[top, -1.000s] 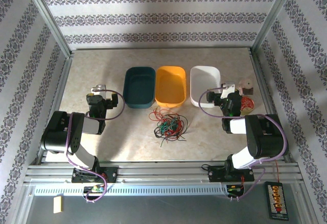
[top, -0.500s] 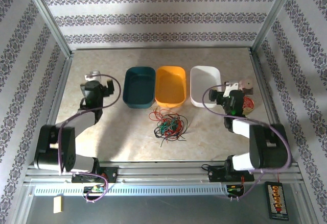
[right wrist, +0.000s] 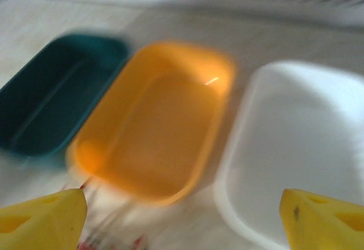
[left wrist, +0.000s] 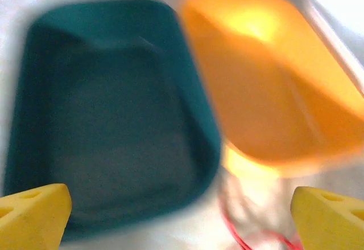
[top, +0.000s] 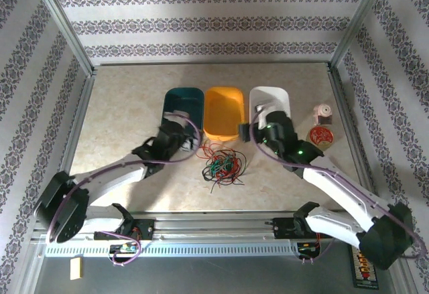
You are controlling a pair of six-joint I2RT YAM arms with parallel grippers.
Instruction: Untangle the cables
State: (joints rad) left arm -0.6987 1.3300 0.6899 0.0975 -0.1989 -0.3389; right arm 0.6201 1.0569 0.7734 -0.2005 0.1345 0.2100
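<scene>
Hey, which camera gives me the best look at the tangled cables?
The top external view: the whole heap of cables lies sharp just in front of the orange tray. The left wrist view catches a blurred red strand at its bottom edge. The right wrist view has faint blurred streaks at bottom left.

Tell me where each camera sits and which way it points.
Top external: overhead from behind, looking down at table, cables, left arm, right arm.
Left wrist: on left arm, facing teal bin; left fingers at bottom corners.
Right wrist: facing orange bin, white bin; right fingers at bottom corners.
Both wrist views share teal and orange bins.
</scene>
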